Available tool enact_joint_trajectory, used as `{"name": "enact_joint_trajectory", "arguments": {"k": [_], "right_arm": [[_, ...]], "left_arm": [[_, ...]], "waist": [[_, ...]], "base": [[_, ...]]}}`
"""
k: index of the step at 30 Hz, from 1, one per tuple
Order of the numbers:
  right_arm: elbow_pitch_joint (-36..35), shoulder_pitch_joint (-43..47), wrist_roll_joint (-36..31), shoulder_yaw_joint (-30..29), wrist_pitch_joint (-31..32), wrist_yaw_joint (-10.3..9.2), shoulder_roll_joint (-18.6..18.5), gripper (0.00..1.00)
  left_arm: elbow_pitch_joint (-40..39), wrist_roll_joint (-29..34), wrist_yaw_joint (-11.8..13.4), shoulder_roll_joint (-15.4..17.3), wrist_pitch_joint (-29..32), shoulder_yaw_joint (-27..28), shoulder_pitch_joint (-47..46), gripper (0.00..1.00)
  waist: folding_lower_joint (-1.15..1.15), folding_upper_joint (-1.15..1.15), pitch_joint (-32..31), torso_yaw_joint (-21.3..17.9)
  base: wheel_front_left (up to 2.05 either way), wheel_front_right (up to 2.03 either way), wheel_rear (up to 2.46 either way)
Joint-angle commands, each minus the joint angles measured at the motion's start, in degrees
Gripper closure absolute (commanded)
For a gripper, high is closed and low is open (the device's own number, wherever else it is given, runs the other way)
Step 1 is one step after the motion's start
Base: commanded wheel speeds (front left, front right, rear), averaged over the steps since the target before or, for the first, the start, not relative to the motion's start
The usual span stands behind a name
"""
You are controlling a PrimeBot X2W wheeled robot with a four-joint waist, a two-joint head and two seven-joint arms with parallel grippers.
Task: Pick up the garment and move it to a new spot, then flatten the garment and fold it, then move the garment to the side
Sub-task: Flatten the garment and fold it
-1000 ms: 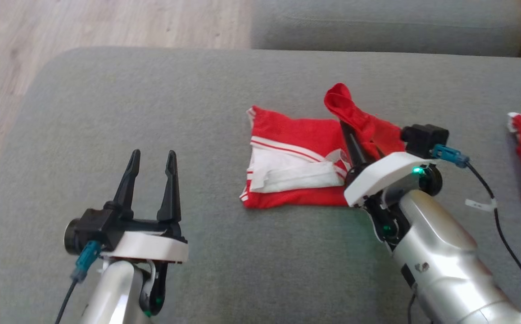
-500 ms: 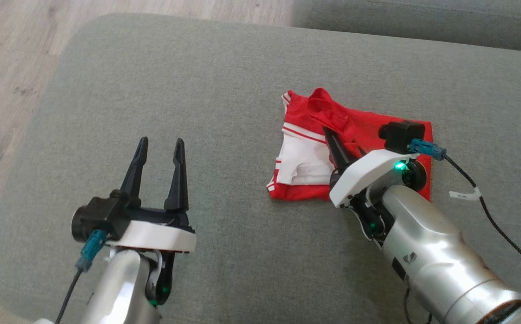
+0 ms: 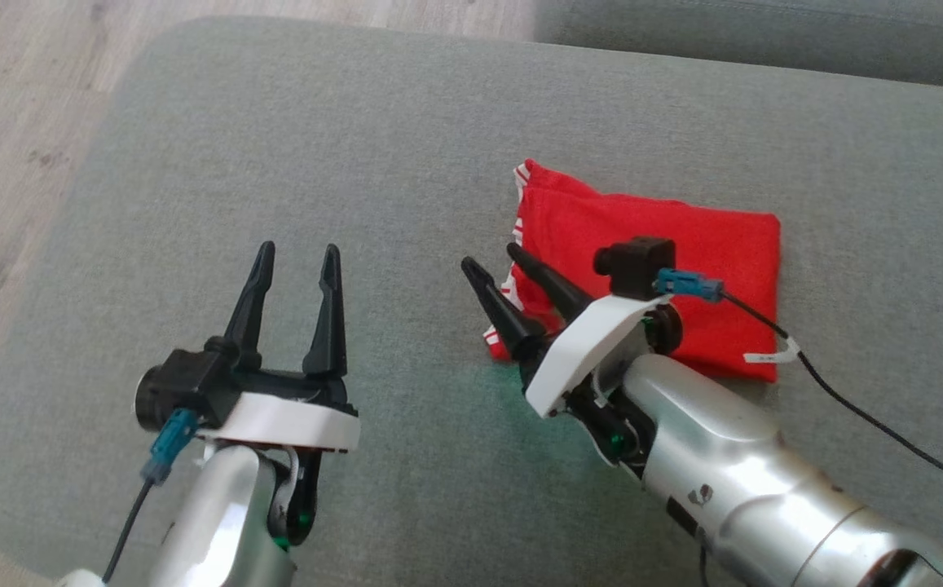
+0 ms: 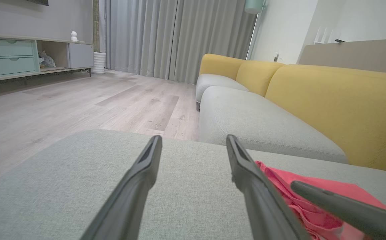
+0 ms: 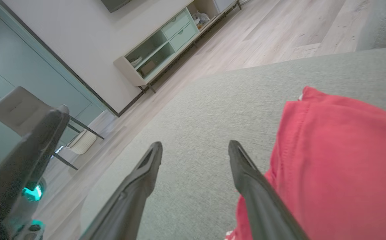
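While both claws hang spread and empty, left claw (image 3: pixel 298 246) at the lower left and right claw (image 3: pixel 491 255) at centre, I worry about the folded red garment (image 3: pixel 683 236) just beyond, centre right on the grey cushion (image 3: pixel 357 122). A finger grazing its left edge, or the cable (image 3: pixel 764 326) crossing over it, could drag the fold open.

The garment (image 3: pixel 716 236) is plain red, with white stripes along its left edge. The cushion (image 3: pixel 316 163) is grey-green, the floor (image 3: pixel 15 122) at upper left pale wood-grain. Fingers (image 3: pixel 326 310) are black; the sofa back (image 4: pixel 329 100) is yellow.
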Motion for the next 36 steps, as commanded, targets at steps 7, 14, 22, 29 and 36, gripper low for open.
{"name": "enact_joint_trajectory", "arguments": {"k": [7, 14, 22, 29, 36], "right_arm": [[2.77, -5.52, -4.72, -6.2, -2.74, -0.04, 0.84, 0.0], [0.19, -1.52, -28.22, -30.37, -2.8, -0.04, -0.07, 0.0], [-20.06, 18.28, -51.68, -52.99, -2.81, -0.04, 0.57, 0.0], [-29.44, 28.37, -50.58, -55.65, -2.81, -0.04, 0.82, 0.0], [-31.13, 32.08, -47.71, -56.01, -2.82, -0.04, 0.83, 0.0]], "left_arm": [[-2.71, -0.02, 0.87, 0.34, -0.36, 3.55, -1.32, 0.0], [-3.66, -0.1, 1.19, 0.34, -0.36, 4.73, 0.21, 0.0], [-4.38, -0.04, 0.99, 0.34, -0.36, 6.44, 2.51, 0.0], [-3.9, -0.07, 1.0, 0.34, -0.36, 6.73, 4.73, 0.0], [-3.54, -0.11, 0.97, 0.34, -0.36, 6.22, 5.97, 0.0]], "waist": [[0.0, 0.0, -1.46, -4.03], [0.0, 0.0, -2.67, -7.66], [0.0, 0.0, -3.62, -11.18], [0.0, 0.0, -4.18, -12.8], [0.0, 0.0, -4.58, -13.32]], "base": [[0.0, 0.0, 0.0], [0.0, 0.0, 0.0], [0.0, 0.0, 0.0], [0.0, 0.0, 0.0], [0.0, 0.0, 0.0]]}}
